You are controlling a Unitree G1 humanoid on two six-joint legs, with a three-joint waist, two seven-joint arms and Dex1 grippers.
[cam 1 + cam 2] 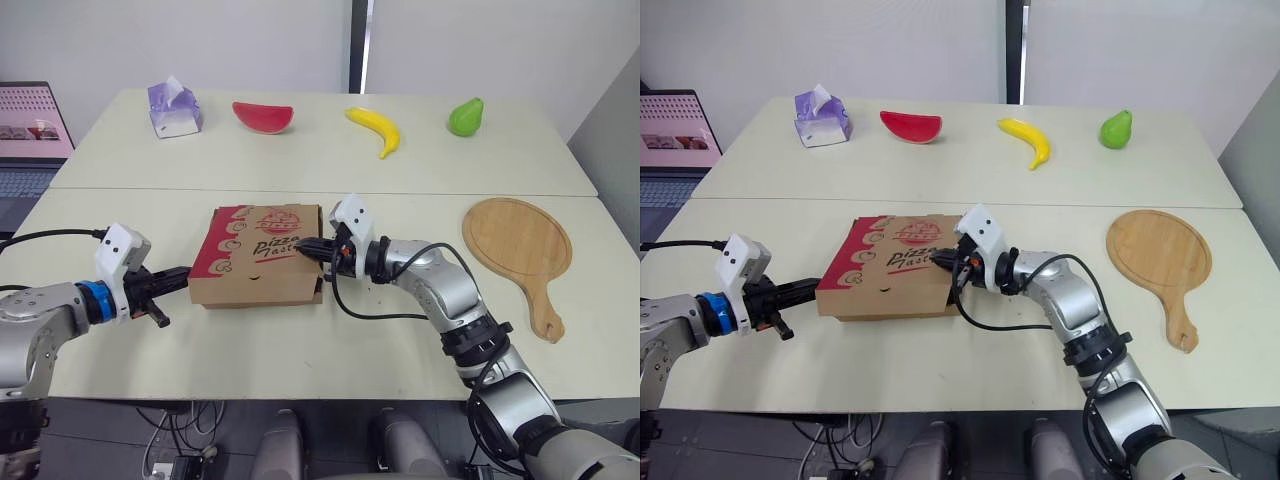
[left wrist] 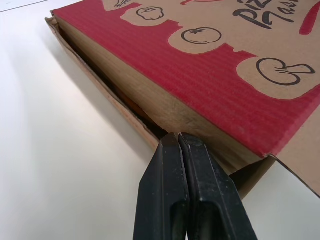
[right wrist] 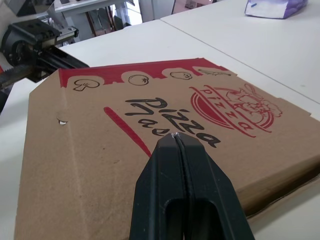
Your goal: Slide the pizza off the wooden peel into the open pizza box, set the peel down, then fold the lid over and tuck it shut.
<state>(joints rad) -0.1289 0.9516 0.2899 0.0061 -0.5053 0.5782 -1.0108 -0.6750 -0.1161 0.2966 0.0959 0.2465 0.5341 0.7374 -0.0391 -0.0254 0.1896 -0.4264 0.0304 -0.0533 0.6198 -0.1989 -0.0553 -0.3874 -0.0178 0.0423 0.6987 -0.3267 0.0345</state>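
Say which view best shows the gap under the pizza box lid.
The left wrist view: the dark gap lies right before the shut left gripper, under the lid. The eye views show the pizza box from above, that edge too small. The right wrist view shows the lid's printed top.

Two cream tabletops stand edge to edge: near tabletop (image 1: 300, 350), far tabletop (image 1: 320, 150), seam (image 1: 150, 189) crossing mid-frame. White wall (image 1: 200, 40) along the top, broken by a dark vertical strip (image 1: 361, 45) at top centre. Grey panel (image 1: 615, 120) upper right. Laptop (image 1: 30, 130), pink screen, at left edge. Dark floor (image 1: 100, 435) along the bottom, with cables (image 1: 165, 425). Lighting even.
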